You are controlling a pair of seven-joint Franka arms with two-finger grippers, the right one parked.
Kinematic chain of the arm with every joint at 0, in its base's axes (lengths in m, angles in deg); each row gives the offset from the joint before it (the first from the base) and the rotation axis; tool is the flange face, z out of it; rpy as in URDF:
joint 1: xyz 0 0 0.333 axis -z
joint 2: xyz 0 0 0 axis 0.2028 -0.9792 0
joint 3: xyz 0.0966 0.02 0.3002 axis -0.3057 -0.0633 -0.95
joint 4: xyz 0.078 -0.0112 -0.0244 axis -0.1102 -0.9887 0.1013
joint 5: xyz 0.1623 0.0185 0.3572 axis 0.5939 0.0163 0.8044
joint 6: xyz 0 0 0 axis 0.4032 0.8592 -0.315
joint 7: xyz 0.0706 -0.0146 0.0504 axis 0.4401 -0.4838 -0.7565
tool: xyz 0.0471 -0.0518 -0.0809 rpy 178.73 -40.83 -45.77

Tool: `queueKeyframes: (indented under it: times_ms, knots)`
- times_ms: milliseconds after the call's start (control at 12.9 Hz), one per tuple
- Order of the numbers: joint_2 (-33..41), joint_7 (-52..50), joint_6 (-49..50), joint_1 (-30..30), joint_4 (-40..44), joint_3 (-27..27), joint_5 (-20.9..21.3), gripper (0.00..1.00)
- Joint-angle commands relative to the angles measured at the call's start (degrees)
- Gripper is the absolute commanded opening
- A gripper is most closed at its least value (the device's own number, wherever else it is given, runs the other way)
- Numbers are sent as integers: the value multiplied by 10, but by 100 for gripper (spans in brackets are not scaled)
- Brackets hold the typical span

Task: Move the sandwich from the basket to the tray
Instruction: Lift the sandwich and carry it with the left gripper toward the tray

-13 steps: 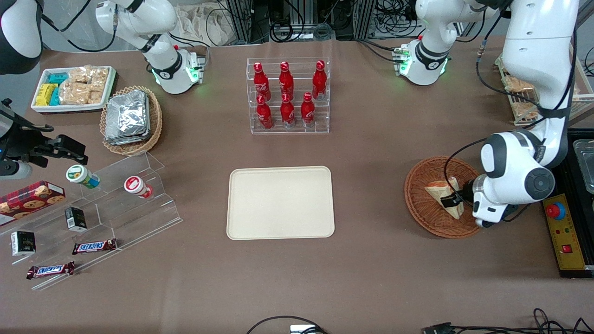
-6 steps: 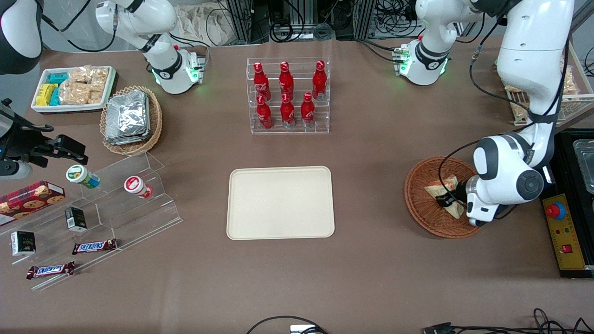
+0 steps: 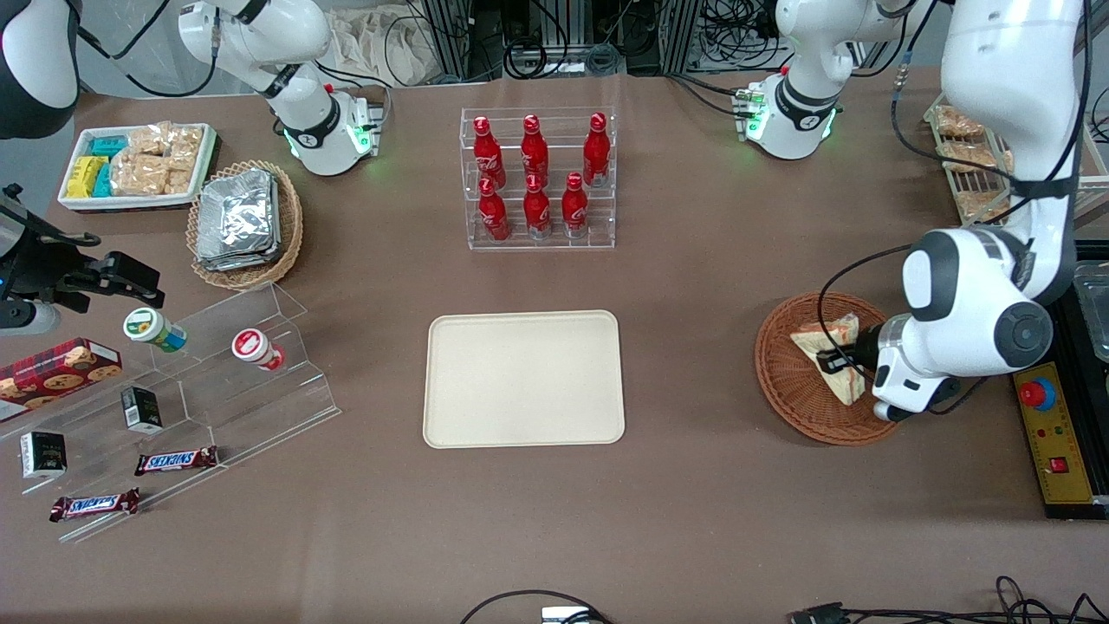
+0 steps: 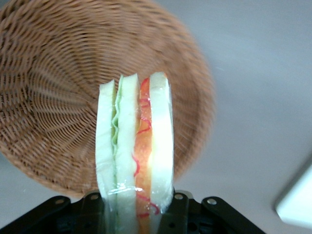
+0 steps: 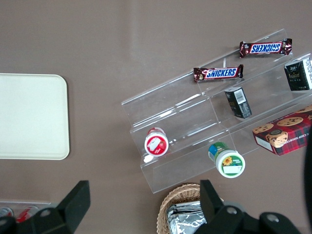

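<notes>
The sandwich [image 3: 823, 341], a pale bread wedge with orange-red and green filling, is held on edge just above the round reddish-brown basket [image 3: 782, 386]. My left gripper [image 3: 837, 360] is shut on it, one finger on each bread face. In the left wrist view the sandwich [image 4: 134, 146] stands upright between the black fingers of the gripper [image 4: 135, 207], with the basket [image 4: 53, 97] underneath. The cream tray [image 3: 524, 379] lies flat mid-table, toward the parked arm from the basket, with nothing on it. The wrist view shows one tray corner [image 4: 298, 204], and the parked arm's camera shows the tray [image 5: 29, 117] too.
A clear rack of red bottles [image 3: 537, 178] stands farther from the camera than the tray. A stepped acrylic stand [image 3: 199, 390] with snacks, a tan basket of foil packets [image 3: 243, 221] and a white snack tray [image 3: 134, 165] lie toward the parked arm's end. A yellow button box [image 3: 1053, 433] sits beside the basket.
The working arm's wrist has risen and shifted away from the camera. The sandwich has come up off the basket floor with the gripper, still clamped.
</notes>
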Motion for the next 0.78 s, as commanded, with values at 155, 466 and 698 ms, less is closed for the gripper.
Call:
queueKeyframes:
  times_ms: [155,466,698]
  knots:
    - [-28,109,67,32,134,59,47,0]
    - [-101,104,64,101,215,77,39,0]
    - [-176,16,59,163,279,78,39,0]
